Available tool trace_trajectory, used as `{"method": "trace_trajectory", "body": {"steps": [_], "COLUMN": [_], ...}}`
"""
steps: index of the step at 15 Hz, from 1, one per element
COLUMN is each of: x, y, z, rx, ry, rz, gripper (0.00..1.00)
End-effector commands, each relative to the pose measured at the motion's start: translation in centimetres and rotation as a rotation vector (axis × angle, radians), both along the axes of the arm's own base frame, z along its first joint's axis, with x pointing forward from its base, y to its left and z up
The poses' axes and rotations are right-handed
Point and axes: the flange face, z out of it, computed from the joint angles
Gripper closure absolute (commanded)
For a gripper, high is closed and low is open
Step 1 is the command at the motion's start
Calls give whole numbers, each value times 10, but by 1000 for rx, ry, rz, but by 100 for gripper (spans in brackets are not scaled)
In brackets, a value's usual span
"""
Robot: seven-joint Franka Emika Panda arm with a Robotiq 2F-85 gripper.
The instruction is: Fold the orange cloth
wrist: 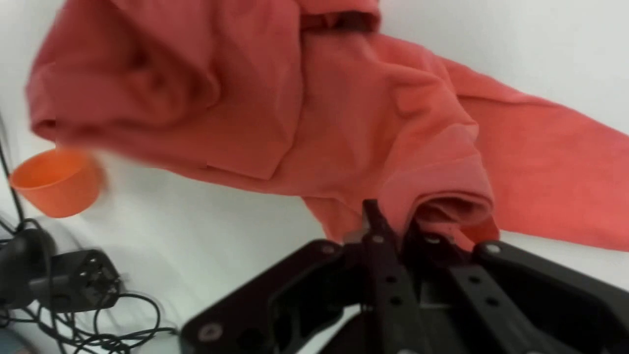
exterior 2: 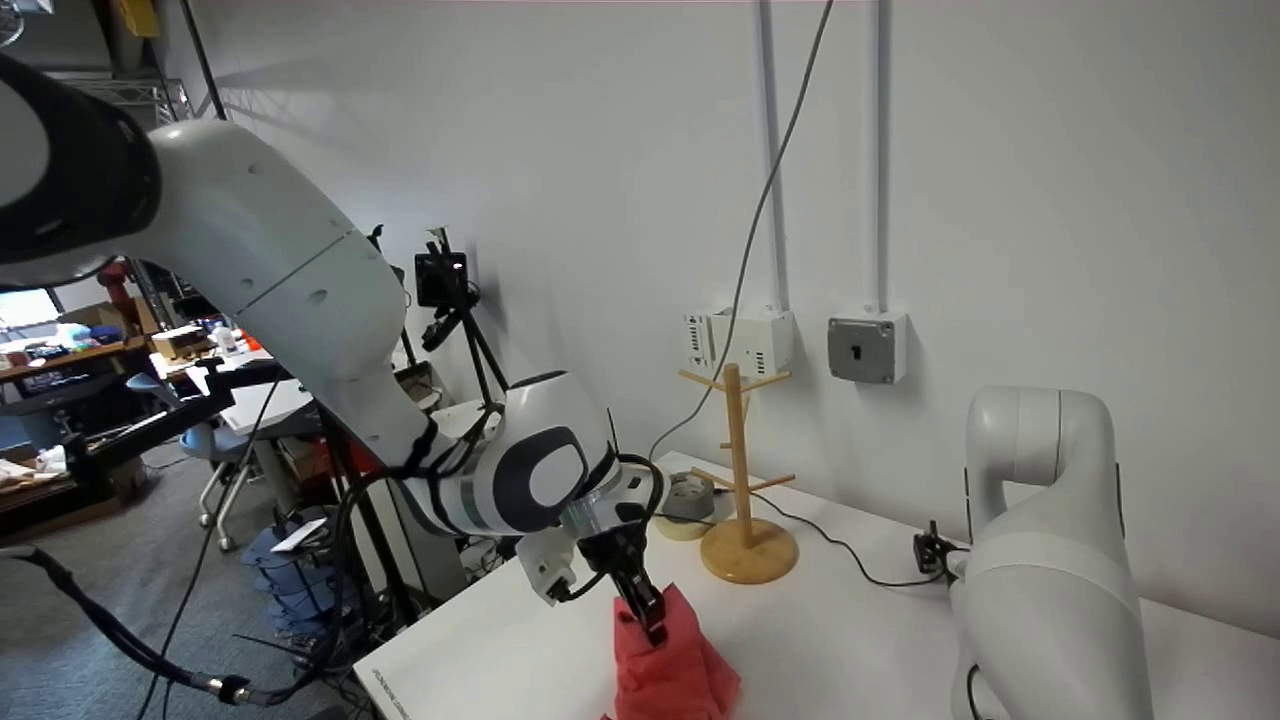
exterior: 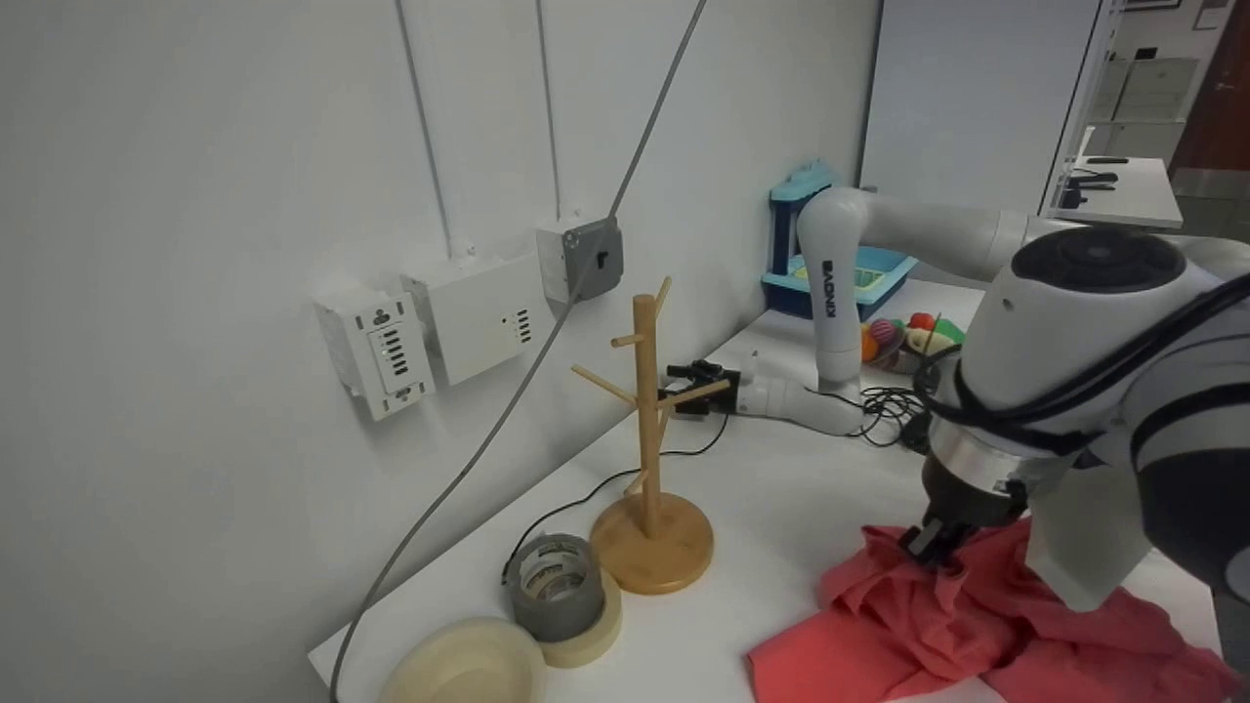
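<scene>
The orange cloth (exterior: 908, 635) lies crumpled on the white table, with several folds and flat outer parts. It also shows in an exterior view (exterior 2: 675, 670), cut off by the bottom edge, and in the wrist view (wrist: 344, 123). My gripper (exterior: 933, 552) points down into the cloth near its edge. In an exterior view the gripper (exterior 2: 648, 622) touches the raised part of the cloth. In the wrist view the gripper's fingers (wrist: 399, 231) are close together with a pinched fold of cloth between them. A curled loop of cloth stands up beside the fingertips.
A wooden stand (exterior: 652, 547) with pegs stands near the wall, beside tape rolls (exterior: 557, 596) and a pale bowl (exterior: 469, 664). Another robot arm (exterior: 791, 402) with loose cables lies farther along the table. An orange cup (wrist: 59, 184) sits near the cloth in the wrist view.
</scene>
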Motion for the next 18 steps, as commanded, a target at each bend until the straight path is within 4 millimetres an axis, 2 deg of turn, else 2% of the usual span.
{"method": "trace_trajectory", "body": {"steps": [1,10,17,18], "x": [-31,-104,-130,-133], "y": [-27,-76,-90,-90], "z": [24,36,46,47], "rx": [-54,-178,-226,-221], "ry": [9,84,135,149], "rz": [-44,-210,-269,-270], "gripper": [98,98,98,68]}}
